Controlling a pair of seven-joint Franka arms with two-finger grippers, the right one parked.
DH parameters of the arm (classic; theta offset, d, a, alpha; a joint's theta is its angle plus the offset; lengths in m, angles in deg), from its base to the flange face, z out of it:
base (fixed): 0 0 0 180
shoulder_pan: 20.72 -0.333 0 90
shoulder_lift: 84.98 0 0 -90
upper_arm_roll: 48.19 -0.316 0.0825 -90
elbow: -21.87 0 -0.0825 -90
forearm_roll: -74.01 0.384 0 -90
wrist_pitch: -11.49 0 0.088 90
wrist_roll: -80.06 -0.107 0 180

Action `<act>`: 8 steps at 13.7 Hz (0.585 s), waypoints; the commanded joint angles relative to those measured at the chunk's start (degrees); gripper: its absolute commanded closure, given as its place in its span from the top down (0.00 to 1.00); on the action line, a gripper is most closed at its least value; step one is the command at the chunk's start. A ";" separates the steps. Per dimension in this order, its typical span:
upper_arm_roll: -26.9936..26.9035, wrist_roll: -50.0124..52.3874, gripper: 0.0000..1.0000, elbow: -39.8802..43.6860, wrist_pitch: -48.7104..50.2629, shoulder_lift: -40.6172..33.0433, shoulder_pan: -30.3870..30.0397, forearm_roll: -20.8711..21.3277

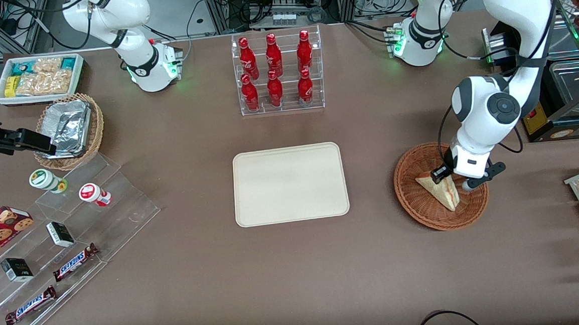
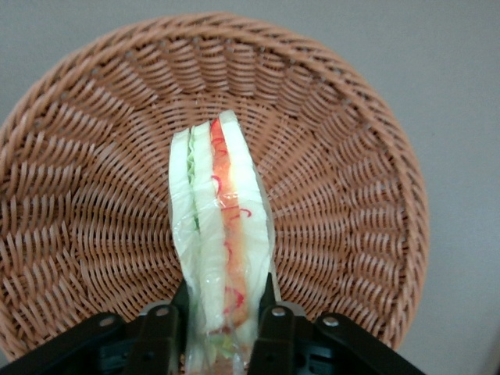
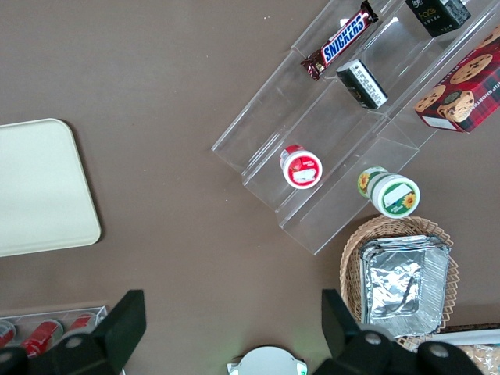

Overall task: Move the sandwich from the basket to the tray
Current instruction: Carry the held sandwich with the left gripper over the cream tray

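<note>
Sandwich [image 2: 221, 234] clear-wrapped, red-green filling, pinched by gripper [image 2: 223, 324] over basket [image 2: 351, 195].

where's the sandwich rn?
The clear-wrapped triangular white-bread sandwich lies in the round reddish-brown wicker basket, toward the working arm's end, with the left gripper shut on it.

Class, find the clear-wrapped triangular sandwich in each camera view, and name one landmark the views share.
Front view: clear-wrapped triangular sandwich lies in the round reddish-brown wicker basket, under the end effector.
Left wrist view: sandwich stands edge-up between the end effector's fingers.
Right wrist view: not in it.
Shared landmark: the basket.
</note>
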 commanded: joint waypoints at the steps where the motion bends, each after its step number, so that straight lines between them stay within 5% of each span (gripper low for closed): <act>1: -0.11 0.89 0.00 2.20 7.20 -5.12 0.08 0.91; 8: 7.17 1.59 0.00 18.81 29.54 -7.51 1.66 2.67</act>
